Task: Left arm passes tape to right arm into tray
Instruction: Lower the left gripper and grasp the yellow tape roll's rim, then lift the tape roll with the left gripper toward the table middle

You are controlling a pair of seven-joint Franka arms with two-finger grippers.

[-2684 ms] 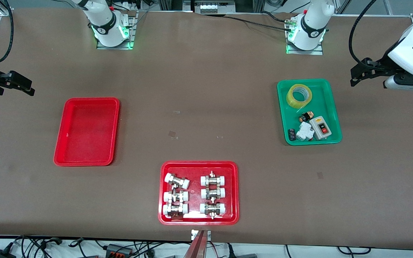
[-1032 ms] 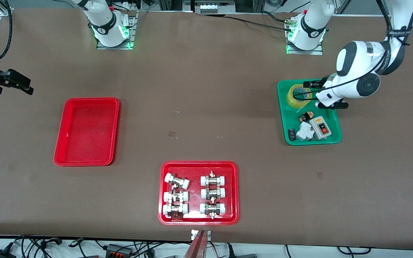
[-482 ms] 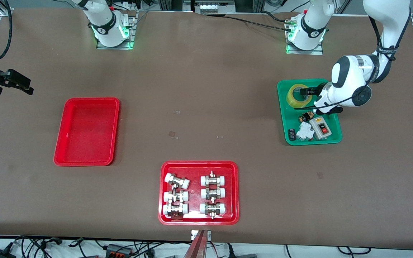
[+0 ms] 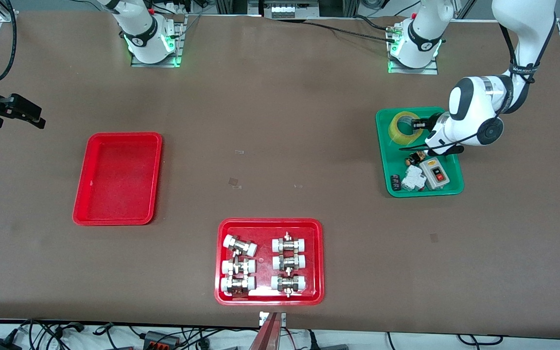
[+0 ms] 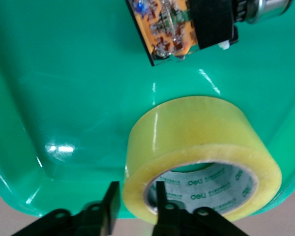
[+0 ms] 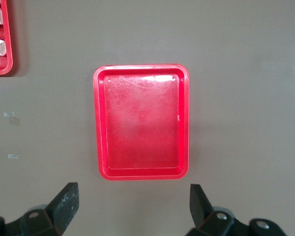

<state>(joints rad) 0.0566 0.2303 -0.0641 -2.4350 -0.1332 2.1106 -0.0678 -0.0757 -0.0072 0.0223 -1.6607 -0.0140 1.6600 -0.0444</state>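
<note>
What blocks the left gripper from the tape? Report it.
Nothing visible. The left gripper is already at the tape in the green tray, one finger outside the roll's wall and the other inside the core. The circuit-board part lies apart from it. The right gripper waits over the table.

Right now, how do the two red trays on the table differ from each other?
The red tray toward the right arm's end holds nothing; the red tray with fittings holds six white-capped metal fittings. The bare one lies farther from the front camera, the loaded one close to the table's near edge. Both are glossy red rectangles with rounded corners and raised rims, and neither gripper touches them.
</note>
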